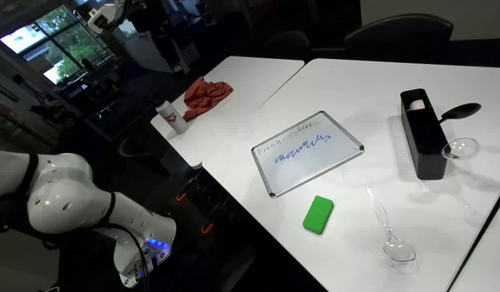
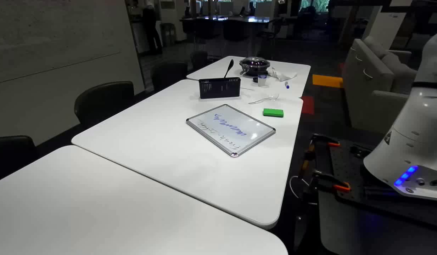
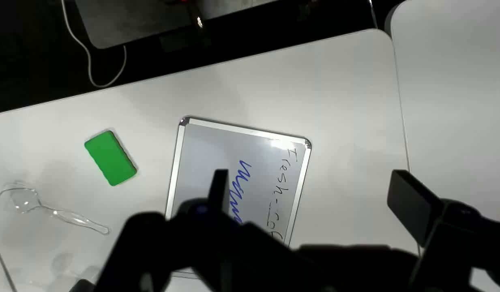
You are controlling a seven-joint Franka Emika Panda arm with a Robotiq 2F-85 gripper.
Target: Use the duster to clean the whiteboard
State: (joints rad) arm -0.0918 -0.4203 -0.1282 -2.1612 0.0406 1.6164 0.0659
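See black box [image 2: 220,89] and clear spoon [image 1: 399,250] on the bench [image 1: 355,93] near the whiteboard [image 1: 308,156], red cloth [image 1: 207,97] farther off, green duster [image 1: 318,215] closest but not touching. Find tool [image 3: 314,197] spread wide and empty.

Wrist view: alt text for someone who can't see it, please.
Open, empty gripper partly blocks a framed whiteboard with blue scribble and black handwriting. In the image, a green duster lies left of the board, a clear spoon below, both on a white table.
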